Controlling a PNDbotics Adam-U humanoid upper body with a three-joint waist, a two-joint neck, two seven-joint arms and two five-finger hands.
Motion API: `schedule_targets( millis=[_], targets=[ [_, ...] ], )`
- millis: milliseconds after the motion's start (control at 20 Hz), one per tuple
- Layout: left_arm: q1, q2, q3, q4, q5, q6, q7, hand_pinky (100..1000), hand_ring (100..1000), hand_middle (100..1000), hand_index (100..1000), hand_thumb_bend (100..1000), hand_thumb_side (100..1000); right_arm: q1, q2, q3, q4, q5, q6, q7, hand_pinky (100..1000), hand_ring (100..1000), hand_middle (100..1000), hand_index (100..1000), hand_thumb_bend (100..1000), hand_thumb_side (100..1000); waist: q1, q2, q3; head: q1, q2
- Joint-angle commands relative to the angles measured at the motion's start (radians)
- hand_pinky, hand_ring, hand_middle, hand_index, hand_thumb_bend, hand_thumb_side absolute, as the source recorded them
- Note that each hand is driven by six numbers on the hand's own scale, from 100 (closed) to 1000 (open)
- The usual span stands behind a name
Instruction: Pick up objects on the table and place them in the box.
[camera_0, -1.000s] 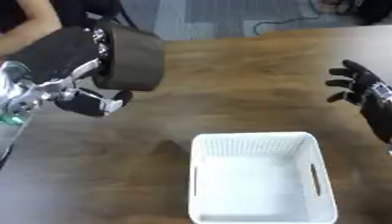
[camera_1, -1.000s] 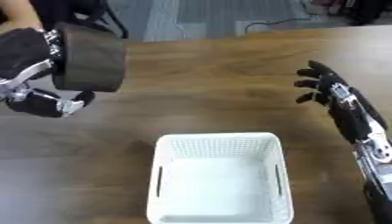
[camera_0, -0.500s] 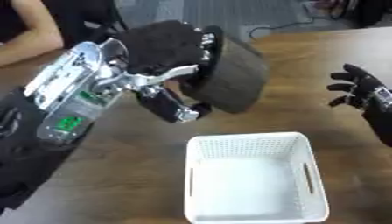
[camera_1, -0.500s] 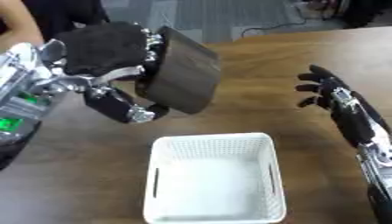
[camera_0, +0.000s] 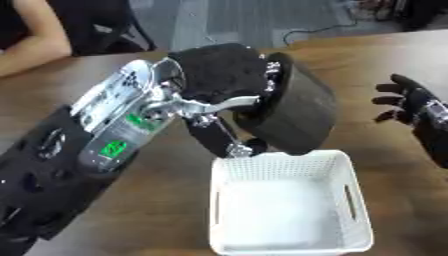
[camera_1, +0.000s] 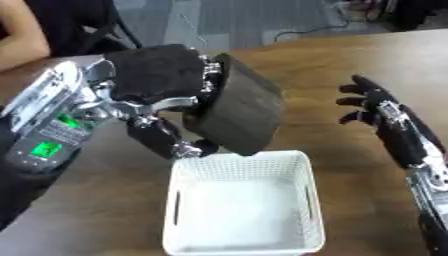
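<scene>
The left hand (camera_0: 219, 80) is shown with fingers and thumb curled round a dark cylinder (camera_0: 297, 117), which is held tilted above the rim of the white perforated box (camera_1: 241, 205) at about its 12 o'clock edge, the cylinder's lower edge appearing just over or at the rim. The right hand (camera_1: 372, 102) is seen at about 3 o'clock over the wooden table (camera_0: 385, 55), fingers spread and released, grasping nothing.

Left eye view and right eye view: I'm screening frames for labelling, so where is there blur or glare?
Left eye view: the left robot hand and its dark cylinder look soft-edged; the white box floor is washed out. Right eye view: the right robot hand is similarly soft; no strong glare on the table.
</scene>
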Motion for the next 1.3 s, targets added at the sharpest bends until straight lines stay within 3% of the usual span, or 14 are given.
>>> schedule_targets(
  millis=[50,350,750,1300],
  targets=[
    [-0.019,0.003,0.004,-0.005,0.008,-0.004,-0.003,100,100,100,198,100,243,-0.014,-0.014,-0.003,-0.012,0.001,0.000,0.004,656,827,862,1000,100,1000,-0.005,-0.018,0.002,0.010,-0.002],
    [0.015,-0.001,-0.028,0.029,0.016,-0.016,-0.014,100,100,100,193,100,243,-0.015,-0.015,-0.002,-0.013,0.003,0.001,0.004,656,827,862,1000,100,1000,-0.001,-0.016,0.001,0.010,0.000],
    [0.100,-0.063,-0.056,0.135,-0.024,-0.043,0.030,100,100,100,188,100,244,-0.024,-0.012,-0.002,-0.015,0.002,0.000,0.004,656,826,862,1000,100,1000,-0.007,-0.007,-0.004,0.015,-0.005],
    [0.104,-0.077,-0.053,0.164,-0.040,-0.062,0.062,100,100,100,188,100,244,-0.024,-0.011,-0.001,-0.016,0.002,0.000,0.004,656,826,862,1000,100,1000,-0.010,-0.003,0.000,0.012,-0.003]
  ],
)
